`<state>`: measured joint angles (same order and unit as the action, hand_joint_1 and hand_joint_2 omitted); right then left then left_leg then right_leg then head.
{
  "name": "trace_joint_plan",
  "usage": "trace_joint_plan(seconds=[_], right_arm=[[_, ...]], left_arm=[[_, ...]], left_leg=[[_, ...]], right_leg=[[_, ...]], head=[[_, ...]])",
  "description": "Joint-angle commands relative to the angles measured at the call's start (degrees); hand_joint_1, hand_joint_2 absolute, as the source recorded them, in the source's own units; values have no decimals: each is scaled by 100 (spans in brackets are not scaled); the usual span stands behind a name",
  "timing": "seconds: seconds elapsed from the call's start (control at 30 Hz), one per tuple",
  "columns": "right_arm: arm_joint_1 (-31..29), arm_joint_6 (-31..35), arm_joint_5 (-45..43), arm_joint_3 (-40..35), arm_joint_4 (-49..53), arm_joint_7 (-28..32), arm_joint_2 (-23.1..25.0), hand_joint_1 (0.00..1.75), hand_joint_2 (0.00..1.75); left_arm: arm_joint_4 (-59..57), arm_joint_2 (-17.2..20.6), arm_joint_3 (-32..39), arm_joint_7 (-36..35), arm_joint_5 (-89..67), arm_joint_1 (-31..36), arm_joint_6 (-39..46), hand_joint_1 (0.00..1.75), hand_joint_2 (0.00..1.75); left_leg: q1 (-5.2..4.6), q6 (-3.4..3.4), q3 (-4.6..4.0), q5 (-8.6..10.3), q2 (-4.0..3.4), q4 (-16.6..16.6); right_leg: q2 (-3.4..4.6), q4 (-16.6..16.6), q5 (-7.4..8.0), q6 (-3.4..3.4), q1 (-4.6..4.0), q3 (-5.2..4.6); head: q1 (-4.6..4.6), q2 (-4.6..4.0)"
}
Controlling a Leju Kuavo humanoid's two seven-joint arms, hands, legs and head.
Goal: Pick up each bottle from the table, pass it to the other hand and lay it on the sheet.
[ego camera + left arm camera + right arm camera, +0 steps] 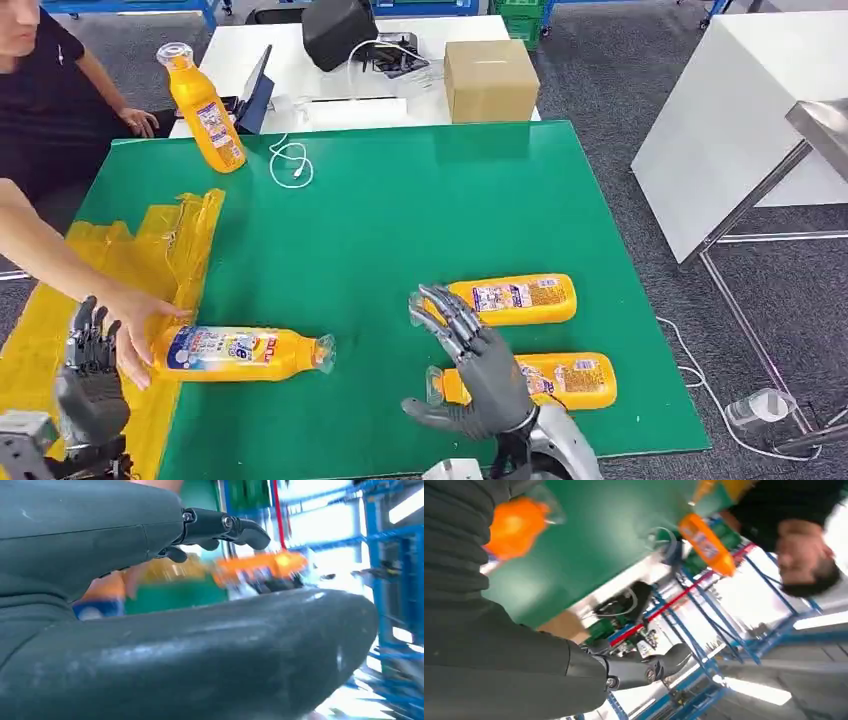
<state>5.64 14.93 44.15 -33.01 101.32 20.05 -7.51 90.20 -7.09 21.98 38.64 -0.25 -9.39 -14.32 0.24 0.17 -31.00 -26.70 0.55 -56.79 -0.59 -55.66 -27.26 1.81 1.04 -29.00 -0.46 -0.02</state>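
Note:
Three orange bottles lie on the green table point(400, 210). One bottle point(240, 353) rests by the edge of the yellow sheet point(60, 310), and a person's hand point(135, 325) touches its base. Two more bottles point(520, 299) point(560, 380) lie at the front right. A fourth bottle point(203, 108) point(705, 544) stands upright at the far left corner. My right hand point(470, 355) hovers with fingers spread and empty, beside the two right bottles and over the nearer one's cap end. My left hand point(90, 375) stays raised and empty over the sheet's front corner, close to the person's hand.
A person point(50, 90) sits at the far left, one arm reaching over the sheet. A white cable point(290, 160) lies near the upright bottle. Behind the table stand a cardboard box point(490, 80) and a dark bag point(338, 30). A white table point(740, 110) stands to the right.

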Motion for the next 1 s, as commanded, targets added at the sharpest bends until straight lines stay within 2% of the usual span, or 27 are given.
trace_joint_plan(seconds=[0.03,0.07,0.2,0.27,0.4,0.47,0.73,0.9,1.0], right_arm=[[1135,250,606,-29,895,-848,-1478,0,175],[1176,330,626,-72,930,-948,-1566,0,175],[1598,545,784,-214,1381,-2064,-2381,0,175],[1661,626,769,-214,1451,-2103,-2496,0,175],[1844,606,615,-105,1649,-2786,-3003,0,175],[1889,618,527,51,1652,-2872,-3159,0,175],[1711,-133,58,912,1023,-2594,-2857,0,175],[1535,-459,172,1207,677,-2380,-2586,0,175],[1198,-838,74,1366,227,-2229,-2394,0,175]], left_arm=[[709,-939,165,-186,441,-326,-1033,0,0],[737,-958,138,-207,429,-354,-1023,0,0],[991,-1015,-140,57,32,-519,-898,0,0],[1009,-1026,-168,64,19,-530,-877,0,0],[894,-934,-258,46,18,-465,-836,0,0],[807,-891,-275,14,66,-415,-837,0,0],[683,-773,-375,-21,131,-314,-918,0,0],[616,-714,-452,-58,165,-254,-900,0,0],[522,-633,-534,-101,203,-166,-900,0,0]], left_leg=[[4,5,0,-10,7,-6],[0,9,-4,-10,9,-5],[-8,14,-5,-13,4,-6],[-6,13,-7,-13,5,-8],[-2,12,-1,-17,-7,-9],[-9,12,-3,-11,0,-5],[-2,11,7,-8,-8,2],[0,10,12,-5,-10,8],[9,7,18,-5,-18,11]], right_leg=[[-8,8,-6,-2,-6,13],[-10,4,-5,-1,-2,5],[-6,1,-5,-2,8,-1],[-6,1,-5,-4,6,-3],[5,5,-2,-8,3,2],[-3,1,-3,-4,10,-4],[8,15,6,-6,3,5],[10,21,10,-7,1,10],[18,32,15,-14,-9,19]], head=[[-2,0],[-2,0],[-2,0],[-4,0],[-2,0],[-4,0],[-2,0],[-4,0],[-4,0]])
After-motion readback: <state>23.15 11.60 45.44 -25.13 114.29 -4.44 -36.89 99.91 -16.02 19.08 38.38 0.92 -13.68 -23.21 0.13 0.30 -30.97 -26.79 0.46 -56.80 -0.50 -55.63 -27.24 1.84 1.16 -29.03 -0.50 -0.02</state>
